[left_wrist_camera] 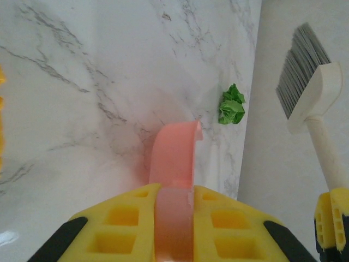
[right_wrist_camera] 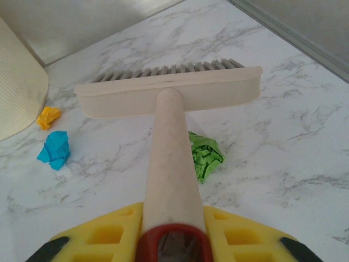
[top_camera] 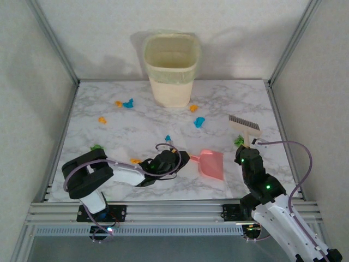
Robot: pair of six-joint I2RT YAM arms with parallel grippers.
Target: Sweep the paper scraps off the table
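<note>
- Nine paper scraps [top_camera: 199,122] show from above on the marbled tabletop [top_camera: 131,131]. Two orange and one blue lie toward the far left corner, and one orange and one blue lie just right of the bin's foot. A small blue one is near the middle, a green one is by the left edge, and an orange one is close to the near edge beside the left arm. The last, a green scrap [right_wrist_camera: 204,155], is toward the right edge.
- The left pincer [left_wrist_camera: 174,192] is closed tight on the handle of the pink dustpan [top_camera: 211,164]. The dustpan lies close to the near edge, a little right of the middle.
- The right pincer [right_wrist_camera: 172,218] is clamped around the cream handle of the brush [right_wrist_camera: 169,93]. The brush's grey bristles point toward the far edge.
- The green scrap sits just beside the brush handle, nearer than the brush head. Whether the bristles touch the tabletop cannot be told.
- The cream bin [top_camera: 170,68] stands upright at the middle of the far edge.
</note>
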